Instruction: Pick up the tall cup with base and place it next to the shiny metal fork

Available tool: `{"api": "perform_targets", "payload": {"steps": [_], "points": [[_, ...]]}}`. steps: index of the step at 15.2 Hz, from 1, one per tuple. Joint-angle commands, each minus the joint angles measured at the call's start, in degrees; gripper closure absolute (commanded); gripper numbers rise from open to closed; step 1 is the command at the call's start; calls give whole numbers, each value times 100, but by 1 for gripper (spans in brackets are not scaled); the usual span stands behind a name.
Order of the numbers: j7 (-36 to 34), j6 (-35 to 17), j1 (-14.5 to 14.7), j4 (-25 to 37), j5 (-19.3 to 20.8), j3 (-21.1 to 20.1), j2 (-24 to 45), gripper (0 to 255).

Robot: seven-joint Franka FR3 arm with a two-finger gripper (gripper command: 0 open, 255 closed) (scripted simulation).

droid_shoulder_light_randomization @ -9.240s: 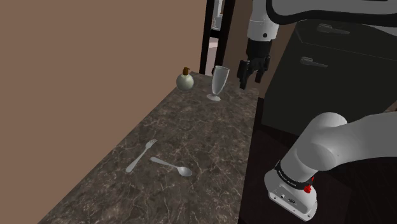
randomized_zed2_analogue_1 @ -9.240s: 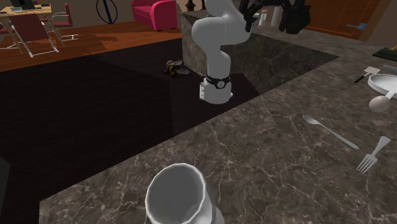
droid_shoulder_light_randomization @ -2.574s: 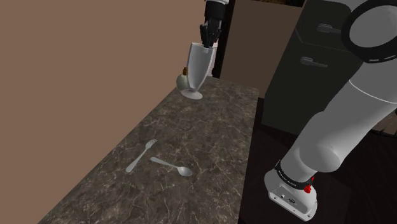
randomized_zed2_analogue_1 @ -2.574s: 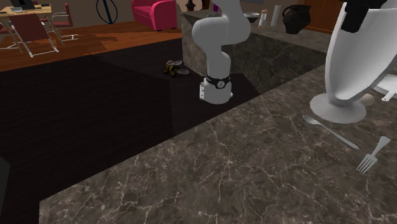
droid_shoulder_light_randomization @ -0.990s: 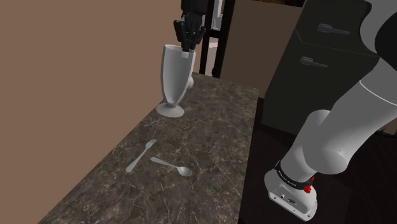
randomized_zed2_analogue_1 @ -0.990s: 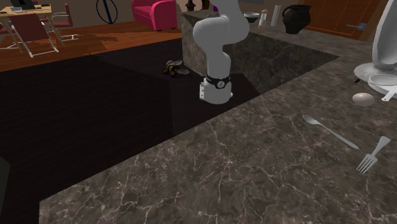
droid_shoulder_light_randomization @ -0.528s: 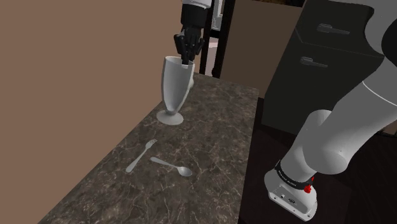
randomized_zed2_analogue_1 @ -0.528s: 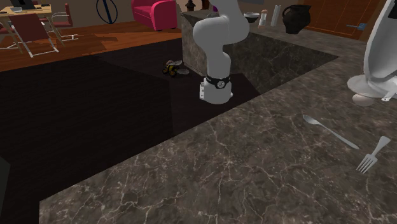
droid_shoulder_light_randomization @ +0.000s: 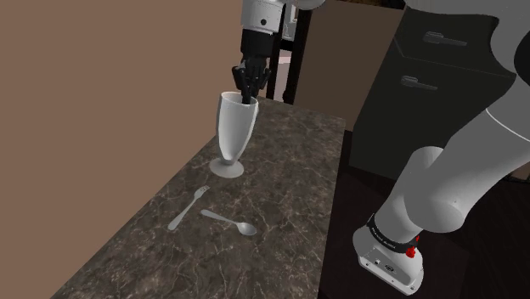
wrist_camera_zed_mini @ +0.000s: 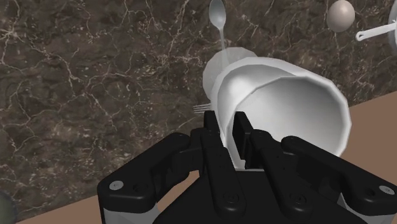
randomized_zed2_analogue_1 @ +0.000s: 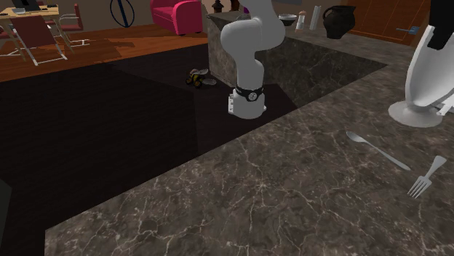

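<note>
A tall pale grey cup [droid_shoulder_light_randomization: 232,126] with a round foot stands upright over the dark marble counter [droid_shoulder_light_randomization: 280,195], just beyond the fork [droid_shoulder_light_randomization: 188,208] and spoon [droid_shoulder_light_randomization: 230,222]. My black gripper [droid_shoulder_light_randomization: 248,87] is above it, shut on the cup's rim, one finger inside and one outside. Whether the foot touches the counter I cannot tell. In the wrist view the gripper [wrist_camera_zed_mini: 230,132] clasps the cup [wrist_camera_zed_mini: 292,105], with the fork's tines [wrist_camera_zed_mini: 201,108] showing past the foot and the spoon [wrist_camera_zed_mini: 217,15] beyond. In the second exterior view the cup [randomized_zed2_analogue_1: 429,73] stands behind the spoon [randomized_zed2_analogue_1: 377,150] and fork [randomized_zed2_analogue_1: 425,178].
A tan wall [droid_shoulder_light_randomization: 102,93] runs along the counter's far side. A dark cabinet [droid_shoulder_light_randomization: 433,68] with drawer handles stands at the shoulder view's right, beside the arm's base [droid_shoulder_light_randomization: 391,255]. A small round bottle [wrist_camera_zed_mini: 341,14] sits further along the counter.
The held cup has come down and moved along the counter toward the fork and spoon. The gripper has closed on the rim.
</note>
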State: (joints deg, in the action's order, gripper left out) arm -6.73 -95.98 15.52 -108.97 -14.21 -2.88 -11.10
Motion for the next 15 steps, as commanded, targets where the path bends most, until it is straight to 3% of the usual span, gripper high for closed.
{"api": "perform_targets", "payload": {"steps": [1, 15], "points": [[34, -149, 0, -168, -7, -3, -25, 255], [258, -1193, 20, -1173, -74, -38, 36, 255]]}}
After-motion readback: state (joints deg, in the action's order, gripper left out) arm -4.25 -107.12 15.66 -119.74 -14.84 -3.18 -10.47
